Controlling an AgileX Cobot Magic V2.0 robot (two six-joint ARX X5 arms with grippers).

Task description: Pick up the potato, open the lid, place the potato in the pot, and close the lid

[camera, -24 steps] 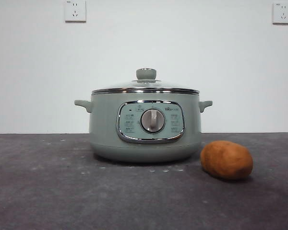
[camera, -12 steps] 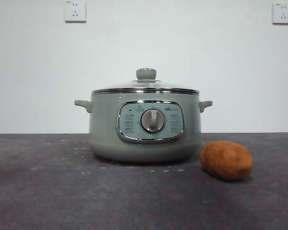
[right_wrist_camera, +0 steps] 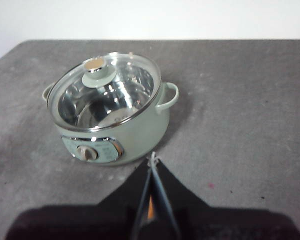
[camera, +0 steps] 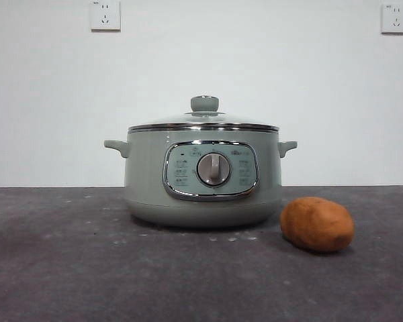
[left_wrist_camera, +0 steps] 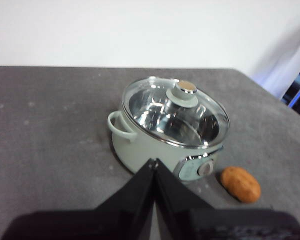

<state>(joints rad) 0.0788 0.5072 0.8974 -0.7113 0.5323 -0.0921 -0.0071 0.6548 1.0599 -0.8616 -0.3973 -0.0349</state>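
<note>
Lid (camera: 204,119) seated on pot (camera: 203,176), potato (camera: 317,224) on table (camera: 67,268) at pot's 4 o'clock, left gripper (left_wrist_camera: 153,164) and right gripper (right_wrist_camera: 152,161) both clenched, grasping nothing, clear of everything.

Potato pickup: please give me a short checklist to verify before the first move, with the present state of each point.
1. Potato lies free on the table, apart from the pot: ok.
2. Nothing covers the potato from above: ok.
3. Lid sits closed on the pot: ok.
4. Left pincer carries nothing: ok.
5. Right pincer open for a grasp: not ok, jaws shut.
6. Potato visible past the right pincer: not ok, only an orange sliver.
</note>
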